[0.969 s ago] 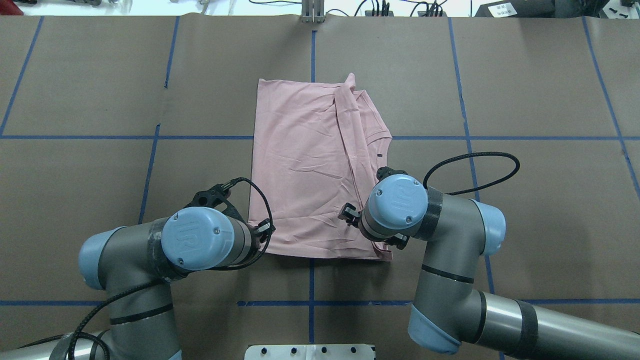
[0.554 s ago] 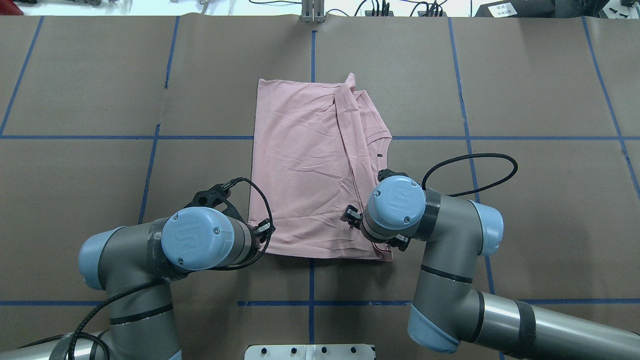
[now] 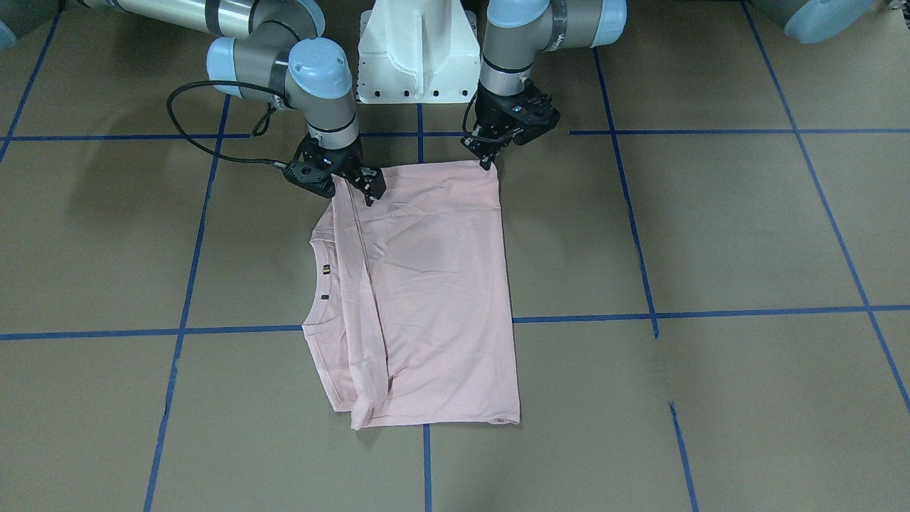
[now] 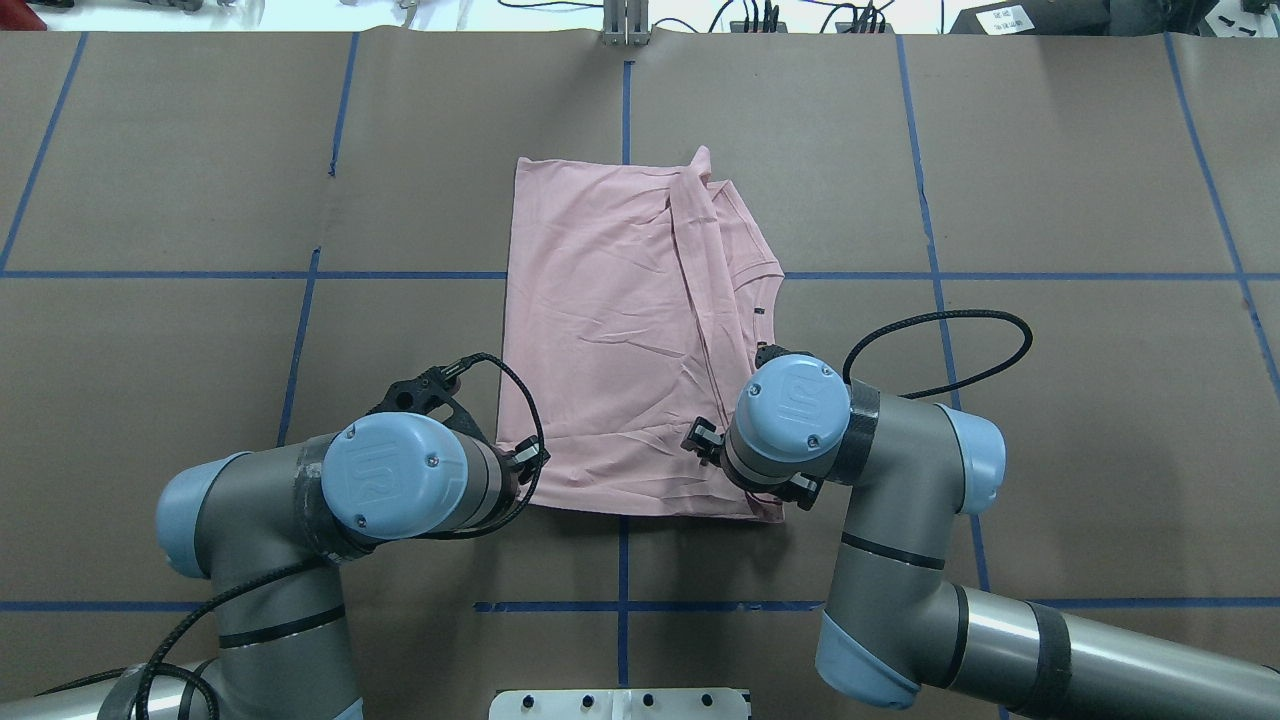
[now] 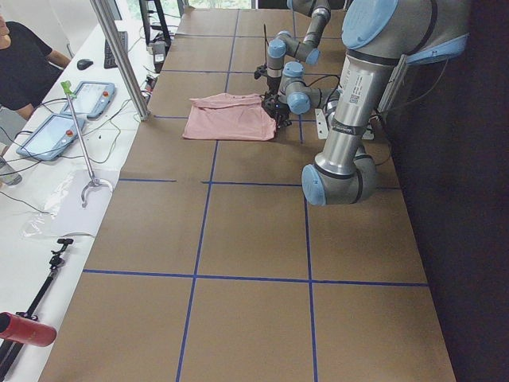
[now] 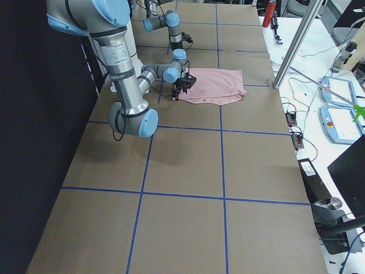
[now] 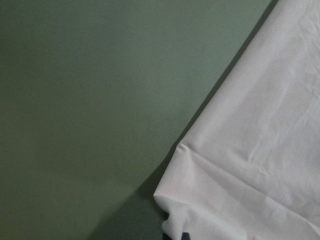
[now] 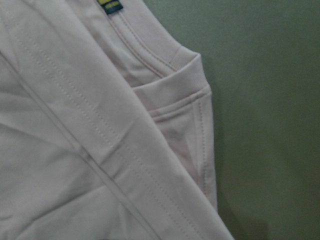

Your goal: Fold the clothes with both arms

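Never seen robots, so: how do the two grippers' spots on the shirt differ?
The left gripper is at the T-shirt's outer corner; the right gripper is inward, over the cloth. By the left gripper the edge is plain, straight; on the right gripper's side are the collar and folded layers. Both are low at the edge nearest the robot.

T-shirt [image 4: 620, 330]: pale pink; folded lengthwise; flat | left arm [image 4: 290, 500]; right arm [image 4: 900, 470]: over robot-side corners

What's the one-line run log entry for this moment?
T-shirt: flat, partly folded | left gripper: at robot-side corner | right gripper: on robot-side edge | grip: unclear
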### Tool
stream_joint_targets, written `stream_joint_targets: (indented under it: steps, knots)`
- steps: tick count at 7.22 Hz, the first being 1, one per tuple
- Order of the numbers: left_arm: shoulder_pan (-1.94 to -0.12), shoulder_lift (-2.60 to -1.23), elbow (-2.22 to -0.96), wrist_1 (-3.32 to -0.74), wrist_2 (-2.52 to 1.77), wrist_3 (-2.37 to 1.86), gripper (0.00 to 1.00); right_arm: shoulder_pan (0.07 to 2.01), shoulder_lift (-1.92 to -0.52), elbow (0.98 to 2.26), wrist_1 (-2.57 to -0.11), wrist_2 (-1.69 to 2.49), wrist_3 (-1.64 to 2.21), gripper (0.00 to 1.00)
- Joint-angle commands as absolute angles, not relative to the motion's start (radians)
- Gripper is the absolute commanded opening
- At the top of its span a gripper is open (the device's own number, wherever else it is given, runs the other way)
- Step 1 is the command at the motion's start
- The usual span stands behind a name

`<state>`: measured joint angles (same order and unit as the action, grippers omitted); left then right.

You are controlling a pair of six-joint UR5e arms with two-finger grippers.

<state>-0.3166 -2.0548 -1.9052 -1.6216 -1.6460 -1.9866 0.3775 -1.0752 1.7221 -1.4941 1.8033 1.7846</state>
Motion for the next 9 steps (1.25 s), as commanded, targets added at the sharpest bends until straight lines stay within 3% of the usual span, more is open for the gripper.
stream_joint_targets:
  steps: [1,4,5,7,8,9]
  knots:
    - [-0.318,-2.054,-1.907,-1.621,-1.647,-1.987,0.00,0.377,-1.078,1.729,-1.494,1.815,1.786,1.00]
    - [-0.318,-2.052,-1.907,-1.621,-1.647,-1.987,0.00,0.376,-1.080,1.730,-1.494,1.818,1.786,1.00]
    - [-0.318,-2.054,-1.907,-1.621,-1.647,-1.987,0.00,0.376,-1.078,1.730,-1.494,1.819,1.786,0.85]
    - [-0.318,-2.054,-1.907,-1.621,-1.647,-1.987,0.00,0.376,-1.077,1.730,-1.494,1.845,1.786,0.11]
    - [-0.319,-2.056,-1.907,-1.621,-1.647,-1.988,0.00,0.374,-1.075,1.736,-1.494,1.847,1.786,0.00]
    - [-0.318,-2.056,-1.907,-1.620,-1.647,-1.988,0.00,0.374,-1.074,1.738,-1.494,1.848,1.786,0.00]
